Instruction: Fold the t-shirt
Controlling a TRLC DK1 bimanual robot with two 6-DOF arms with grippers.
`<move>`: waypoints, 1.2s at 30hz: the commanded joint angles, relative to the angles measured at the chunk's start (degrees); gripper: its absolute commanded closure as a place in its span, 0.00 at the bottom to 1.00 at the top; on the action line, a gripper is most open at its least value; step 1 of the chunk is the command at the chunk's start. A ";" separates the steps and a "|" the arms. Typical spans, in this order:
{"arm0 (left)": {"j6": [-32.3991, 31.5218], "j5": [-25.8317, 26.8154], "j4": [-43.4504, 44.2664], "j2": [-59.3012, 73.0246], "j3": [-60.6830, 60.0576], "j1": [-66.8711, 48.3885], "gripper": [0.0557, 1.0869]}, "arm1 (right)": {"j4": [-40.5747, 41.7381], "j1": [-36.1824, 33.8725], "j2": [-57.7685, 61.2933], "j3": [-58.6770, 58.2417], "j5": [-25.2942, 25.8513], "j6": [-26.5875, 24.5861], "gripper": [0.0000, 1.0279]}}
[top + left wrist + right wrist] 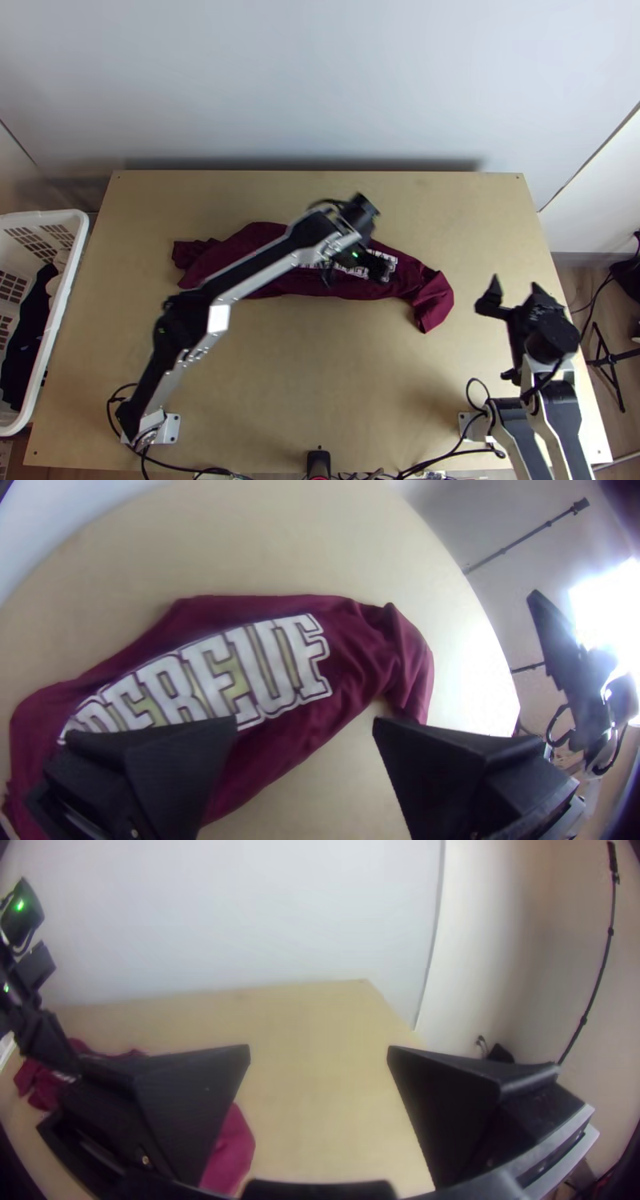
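1. The top view is moderately bright; a soft, dark shadow lies on the wall along the worktop's far edge.
2. There, motion blur softens the left arm.
3. In the left wrist view, intense white glare washes out detail, and the worktop nearest it turns pale.
4. The right wrist view is gently lit, with small green lights glowing.
5. Both wrist views have dark corners; the left one strongly curves the worktop's edge.

Silver-grey links, black joints, looping cables, green lights; right end effector black, brass-coloured screw.
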 commanded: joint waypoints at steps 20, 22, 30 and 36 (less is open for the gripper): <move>0.92 -6.37 4.09 -17.33 -21.24 10.48 0.04 | -1.78 8.83 43.58 18.52 -17.45 0.89 0.07; 1.18 -7.25 5.41 -18.56 -23.09 11.44 0.04 | -2.74 9.98 46.13 19.66 -17.98 1.42 0.07; 1.27 -8.57 10.24 -23.31 -30.30 15.22 0.04 | -6.43 13.49 52.89 21.51 -21.67 2.47 0.07; 1.36 -8.65 11.73 -25.77 -33.81 16.81 0.04 | -8.45 15.42 55.18 21.42 -21.84 2.12 0.07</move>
